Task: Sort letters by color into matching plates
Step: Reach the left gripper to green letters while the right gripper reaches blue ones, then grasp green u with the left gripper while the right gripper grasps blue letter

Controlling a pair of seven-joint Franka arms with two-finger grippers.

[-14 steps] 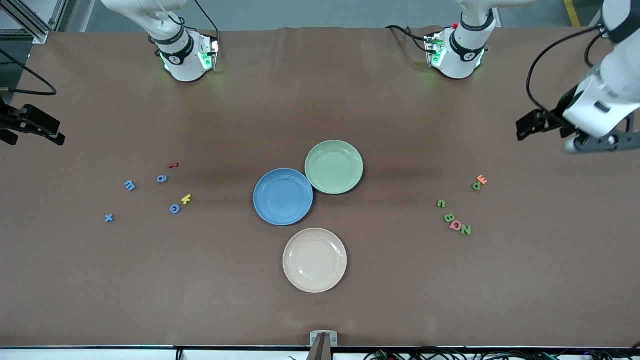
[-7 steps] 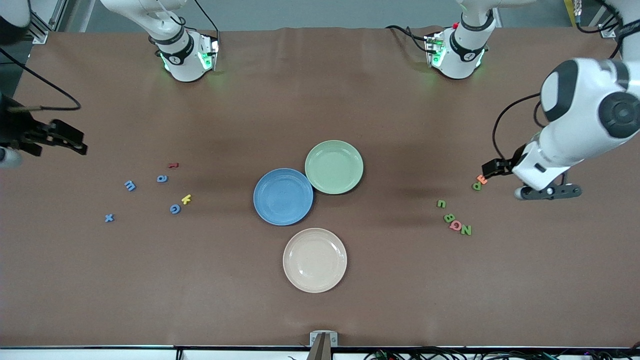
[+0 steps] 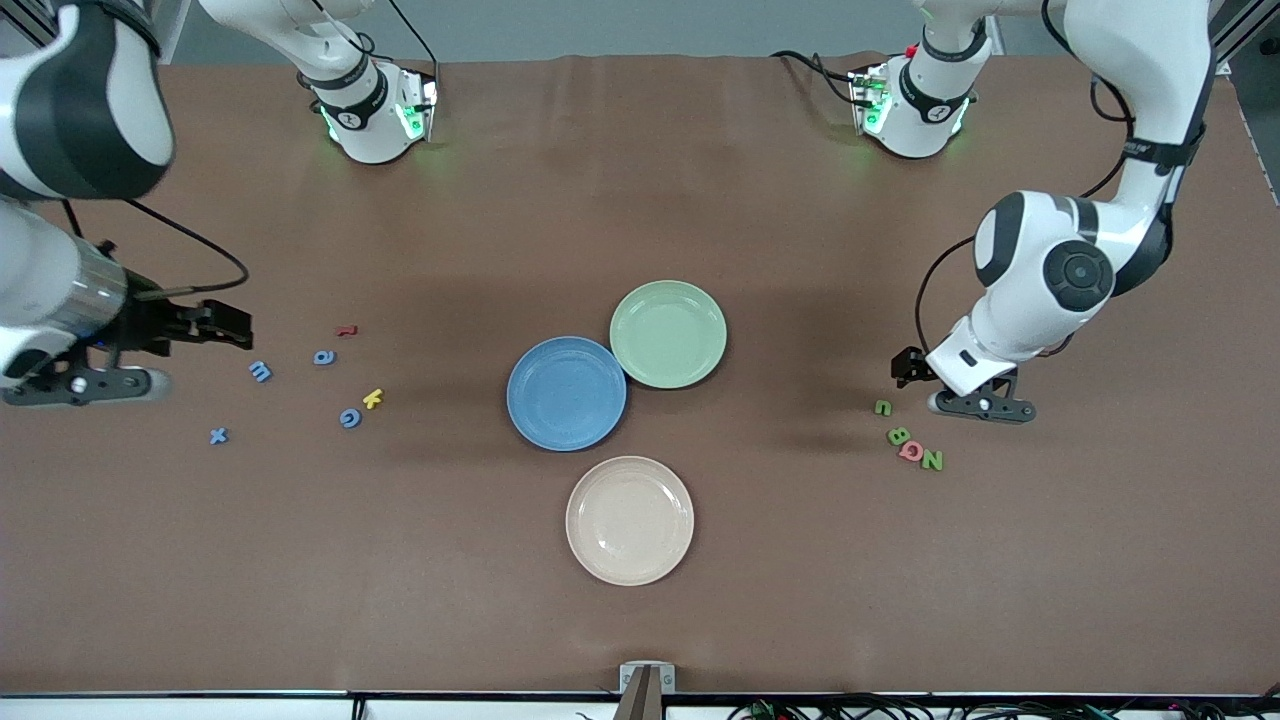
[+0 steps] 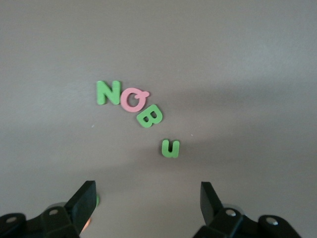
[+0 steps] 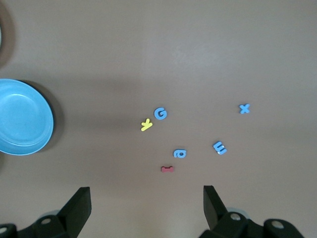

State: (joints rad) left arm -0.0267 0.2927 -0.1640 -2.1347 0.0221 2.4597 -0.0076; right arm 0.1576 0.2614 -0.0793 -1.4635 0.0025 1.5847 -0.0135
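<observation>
Hovering low over the green cluster at the left arm's end of the table, left gripper (image 4: 147,198), fingers spread wide with nothing between them, green "u" (image 4: 170,148) just ahead of the tips. Looks like a lineup for a first pick, judged from the open jaws and the closeness. Next to the "u": green "B" (image 4: 148,117), touching a pink letter (image 4: 132,100), then green "N" (image 4: 108,92) touching the pink one at its other edge. Tight packing likely to make the "B" and "N" awkward to pinch without dragging the pink one along; the lone "u" the easier start. A sliver of green beside one finger in the left wrist view, too hidden to name.

Hanging over the table near the blue letters at the right arm's end, right gripper (image 5: 146,206), fingers also wide apart and empty. Blue "m" (image 3: 260,371) closest, then blue "a" (image 3: 324,357), blue "G" (image 3: 349,418) and blue "x" (image 3: 219,435), loosely scattered, with a red letter (image 3: 346,330) and a yellow "k" (image 3: 372,398) mixed in, to be left alone.

Sitting mid-table and touching, blue plate (image 3: 566,393) and green plate (image 3: 668,333), both bare; cream plate (image 3: 630,520) nearer the front camera, no part of the sort. Nothing sorted yet.
</observation>
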